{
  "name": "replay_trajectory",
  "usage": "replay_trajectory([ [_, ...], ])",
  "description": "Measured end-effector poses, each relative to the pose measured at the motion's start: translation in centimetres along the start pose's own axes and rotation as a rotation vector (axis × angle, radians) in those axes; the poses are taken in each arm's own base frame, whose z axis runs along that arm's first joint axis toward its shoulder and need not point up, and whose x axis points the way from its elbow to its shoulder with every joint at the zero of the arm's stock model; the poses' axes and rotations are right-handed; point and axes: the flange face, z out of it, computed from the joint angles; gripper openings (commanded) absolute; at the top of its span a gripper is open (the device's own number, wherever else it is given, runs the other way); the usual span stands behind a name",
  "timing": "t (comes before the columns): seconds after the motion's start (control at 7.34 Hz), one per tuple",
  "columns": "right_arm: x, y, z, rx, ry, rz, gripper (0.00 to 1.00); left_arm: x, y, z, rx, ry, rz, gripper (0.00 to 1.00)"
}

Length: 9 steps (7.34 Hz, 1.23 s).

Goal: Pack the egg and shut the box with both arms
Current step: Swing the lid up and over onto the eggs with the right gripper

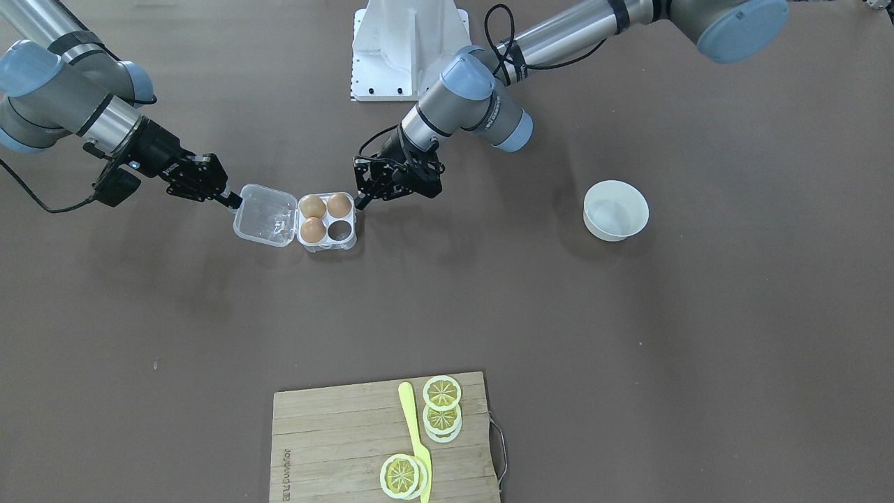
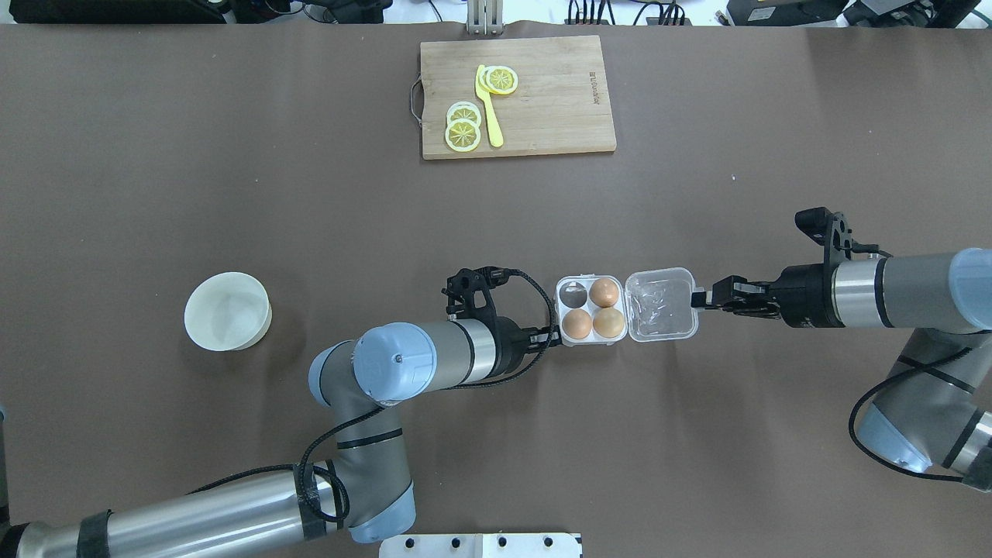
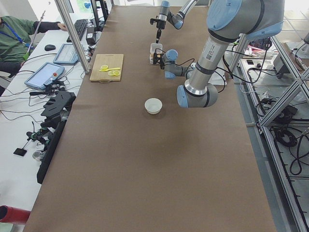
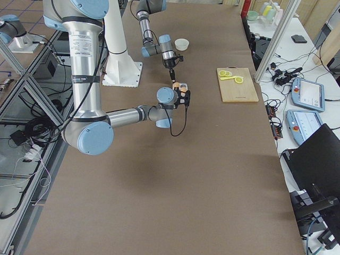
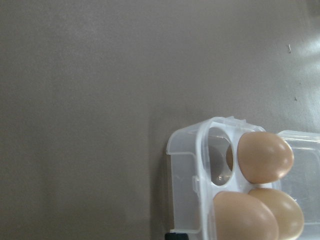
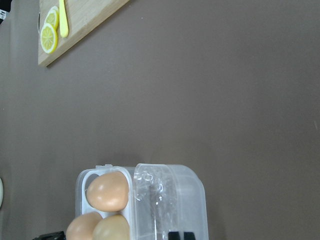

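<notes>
The clear box point(image 2: 564, 310) sits mid-table with its lid point(image 2: 659, 304) lying open and flat. Three brown eggs fill three cells; the egg point(image 2: 604, 292) is one of them, and one cell point(image 2: 573, 293) is empty. The box also shows in the front view point(image 1: 347, 241) with the lid point(image 1: 265, 215). My left gripper point(image 2: 547, 339) point(image 1: 360, 203) looks shut, its tip against the box's outer edge. My right gripper point(image 2: 698, 298) point(image 1: 235, 202) looks shut, its tip at the lid's outer edge. In the right wrist view its fingertips point(image 6: 173, 235) sit just under the lid point(image 6: 172, 200).
A white bowl point(image 2: 227, 311) point(image 1: 616, 210) stands empty on the left arm's side. A wooden cutting board point(image 2: 558, 108) point(image 1: 335, 433) with lemon slices point(image 2: 463, 128) and a yellow knife point(image 2: 488, 116) lies at the far edge. The robot's white base point(image 1: 408, 49) is behind the box.
</notes>
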Motion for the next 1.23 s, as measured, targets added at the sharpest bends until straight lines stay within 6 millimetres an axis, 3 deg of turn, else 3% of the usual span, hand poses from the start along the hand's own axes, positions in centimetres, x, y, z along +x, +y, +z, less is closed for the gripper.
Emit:
replay_trajectory([
  [0.41, -1.1, -0.1, -0.3, 0.002, -0.012, -0.005, 0.16, 0.1, 0.0, 0.0, 0.0, 0.0, 0.0, 0.0],
  [1.23, -7.8, 0.2, -0.8, -0.001, 0.02, 0.033, 0.16, 0.0, 0.0, 0.0, 0.0, 0.0, 0.0, 0.0],
])
